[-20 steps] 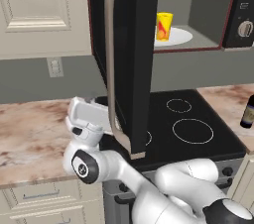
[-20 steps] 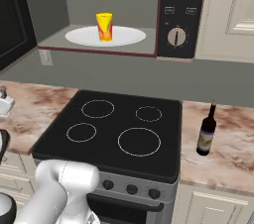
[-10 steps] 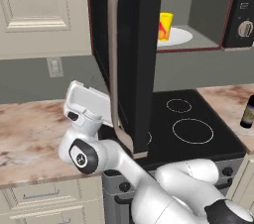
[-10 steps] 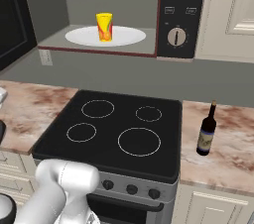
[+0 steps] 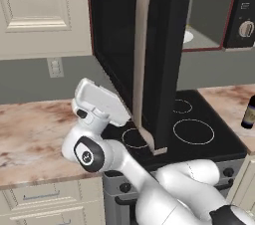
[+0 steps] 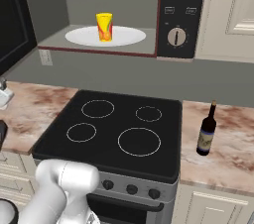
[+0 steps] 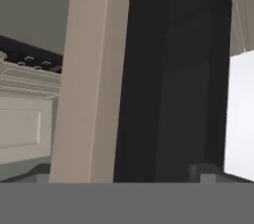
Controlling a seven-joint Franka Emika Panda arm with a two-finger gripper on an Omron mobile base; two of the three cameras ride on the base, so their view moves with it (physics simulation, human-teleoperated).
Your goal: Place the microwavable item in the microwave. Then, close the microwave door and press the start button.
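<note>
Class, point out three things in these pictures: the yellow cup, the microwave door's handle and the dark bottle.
yellow cup (image 6: 104,27), right base view, middle of its side.
door handle (image 5: 141,64), left base view, mid bar.
dark bottle (image 6: 206,138), right base view, its label.

The microwave (image 6: 124,44) stands open, its door (image 5: 164,55) swung out over the stove (image 6: 119,131); its handle (image 5: 142,59) and dark front face you.
</note>
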